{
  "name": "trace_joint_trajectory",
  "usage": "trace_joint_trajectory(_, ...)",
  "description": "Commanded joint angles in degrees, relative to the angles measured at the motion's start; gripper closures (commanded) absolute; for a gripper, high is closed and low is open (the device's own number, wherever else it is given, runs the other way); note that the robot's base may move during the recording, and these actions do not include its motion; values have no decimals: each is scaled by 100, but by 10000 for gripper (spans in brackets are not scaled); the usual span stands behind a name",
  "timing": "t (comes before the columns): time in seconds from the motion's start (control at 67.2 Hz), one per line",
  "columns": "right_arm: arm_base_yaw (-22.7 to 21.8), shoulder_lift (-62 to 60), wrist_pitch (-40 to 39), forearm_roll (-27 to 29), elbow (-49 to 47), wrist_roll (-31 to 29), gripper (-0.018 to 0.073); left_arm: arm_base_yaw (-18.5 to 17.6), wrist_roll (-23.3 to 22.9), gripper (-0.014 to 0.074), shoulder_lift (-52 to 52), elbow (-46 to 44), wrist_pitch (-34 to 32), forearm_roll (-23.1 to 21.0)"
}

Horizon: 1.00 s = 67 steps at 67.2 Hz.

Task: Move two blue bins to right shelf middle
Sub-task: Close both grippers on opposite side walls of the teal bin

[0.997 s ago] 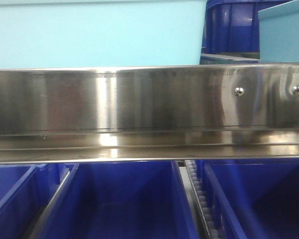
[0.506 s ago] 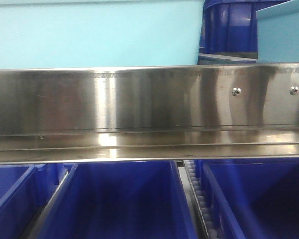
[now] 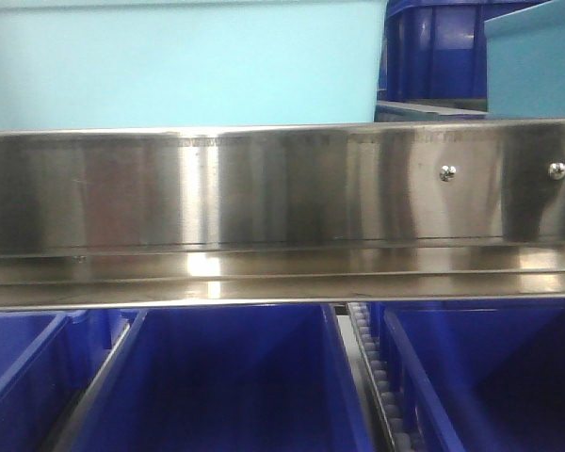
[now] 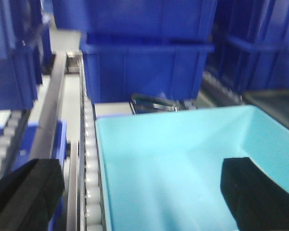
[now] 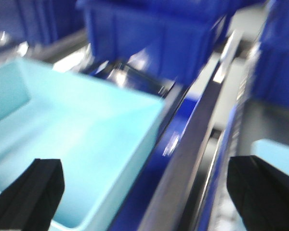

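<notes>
A light blue bin (image 4: 173,159) lies right under my left gripper (image 4: 142,185), which is open with its black fingers (image 4: 24,192) spread wide, one outside the bin's left wall and one over its inside. In the right wrist view my right gripper (image 5: 143,187) is open too, straddling the right wall of a light blue bin (image 5: 77,125) and the shelf rail (image 5: 197,159); this view is blurred. Dark blue bins (image 4: 144,67) stand stacked behind the light one, and others (image 3: 231,377) sit below the steel shelf beam (image 3: 264,207). Neither gripper shows in the front view.
A white roller track (image 4: 89,159) runs along the light bin's left side. A dark blue bin (image 3: 433,47) and a light blue surface (image 3: 169,66) stand above the steel beam. More dark blue bins (image 5: 154,33) crowd the back of the shelf.
The front view has drifted a few pixels sideways against the steel beam and the bins. Nothing else differs.
</notes>
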Motion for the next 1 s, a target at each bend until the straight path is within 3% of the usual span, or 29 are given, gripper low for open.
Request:
trace_joint_trajectory(0.0,32,501,664,61,-621,224,-9,-22,1,27,473,-513,583,-56)
trace_joint_trajectory(0.074,32,979,1311,61,-1300,594,-9,-22,-42,27,934,-946,1102,-56)
trace_joint_trajectory(0.223,32,1896,2191,61,-2300,727,-9,-22,-98,27,1840,-1590,1908,-56)
trace_joint_trajectory(0.432,32,2927,2694,-93,-2972,848,-9,199,-42,27,2730,-1847,2258,-252)
trace_joint_trajectory(0.655,32,3600,2696,-93,-2998,931,-9,497,116,27,3463,-1847,2299,-306)
trace_joint_trajectory(0.729,32,3753,2655,-93,-2998,996,-9,606,278,27,3672,-1847,2299,-556)
trace_joint_trajectory(0.804,32,3876,2579,-93,-2998,1021,-9,635,451,27,3830,-1847,2299,-800)
trace_joint_trajectory(0.982,32,4066,2499,-93,-2988,1049,0,635,524,27,4099,-1847,2309,-789)
